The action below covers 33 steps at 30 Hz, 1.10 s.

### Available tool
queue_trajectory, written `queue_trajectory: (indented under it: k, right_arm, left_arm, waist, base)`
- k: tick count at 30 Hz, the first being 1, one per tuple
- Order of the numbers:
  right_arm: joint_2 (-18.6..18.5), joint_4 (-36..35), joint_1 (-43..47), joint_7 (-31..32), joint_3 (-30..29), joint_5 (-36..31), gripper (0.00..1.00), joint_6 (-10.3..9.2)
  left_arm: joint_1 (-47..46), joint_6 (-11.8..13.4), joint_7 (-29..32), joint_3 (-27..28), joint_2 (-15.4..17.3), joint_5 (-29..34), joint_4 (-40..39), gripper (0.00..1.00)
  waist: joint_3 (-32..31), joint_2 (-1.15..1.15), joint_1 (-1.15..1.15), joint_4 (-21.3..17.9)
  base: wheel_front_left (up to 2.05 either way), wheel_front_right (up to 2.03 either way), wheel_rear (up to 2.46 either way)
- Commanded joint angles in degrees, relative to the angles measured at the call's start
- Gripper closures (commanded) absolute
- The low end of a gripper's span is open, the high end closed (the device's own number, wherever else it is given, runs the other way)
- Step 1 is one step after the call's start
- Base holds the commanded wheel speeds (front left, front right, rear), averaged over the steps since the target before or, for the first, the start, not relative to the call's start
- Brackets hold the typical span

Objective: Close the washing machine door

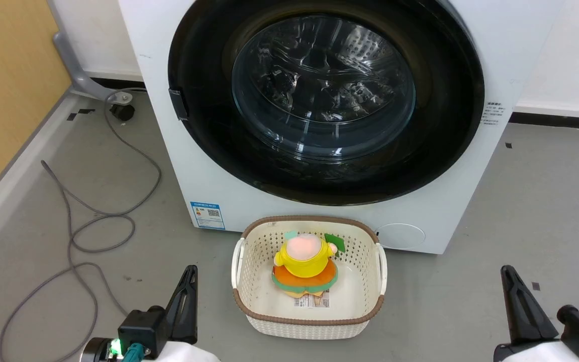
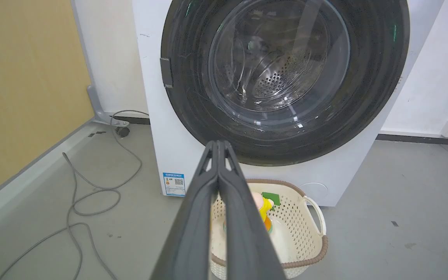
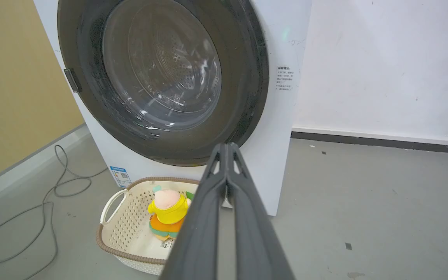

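Sitting flush against the front of the white washing machine (image 1: 179,166), the round black washing machine door (image 1: 325,95) was shut. Its glossy ring ran unbroken around the bulging glass window, through which the perforated steel drum showed. A small dark handle tab (image 1: 179,104) stood on the door's rim toward the robot's left. In the head view the left gripper (image 1: 191,271) rose from the lower left and the right gripper (image 1: 506,271) from the lower right. Both were low over the grey floor (image 1: 520,211) and well apart from the door, which lay ahead of them and higher, roughly between the two. In the left wrist view the left gripper's two dark fingers (image 2: 195,217) were pressed together, tips meeting, with nothing between them; the door's lower rim lay beyond the tips. The right wrist view showed the right gripper's fingers (image 3: 204,225) closed the same way and empty, the door up and to the left of the tips in that view. A cream perforated basket (image 1: 309,329) with a brown rim stood on the floor just before the machine, between the grippers, holding a yellow and orange plush toy (image 1: 305,259). A blue sticker (image 1: 207,215) marked the machine's lower left corner, and a grey cable (image 1: 160,175) looped over the floor to the left.
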Motion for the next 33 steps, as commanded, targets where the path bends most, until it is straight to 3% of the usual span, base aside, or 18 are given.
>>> queue_trajectory:
  k: [1,33]
  right_arm:
    - [0.09,0.09,-1.08,0.15,0.19,-0.12,1.0,-0.01]
    - [0.18,0.27,-2.75,2.49,1.88,-1.96,1.0,-0.02]
  left_arm:
    - [-0.52,-0.31,0.27,0.32,-0.05,0.56,-0.32,1.0]
    - [-1.18,-1.3,3.86,3.24,-0.69,3.3,-1.68,1.0]
  waist:
    - [0.0,-0.01,0.0,-0.03]
    - [0.09,-0.01,0.0,-0.86]
  base:
    - [0.0,0.0,0.0]
    - [0.0,0.0,0.0]
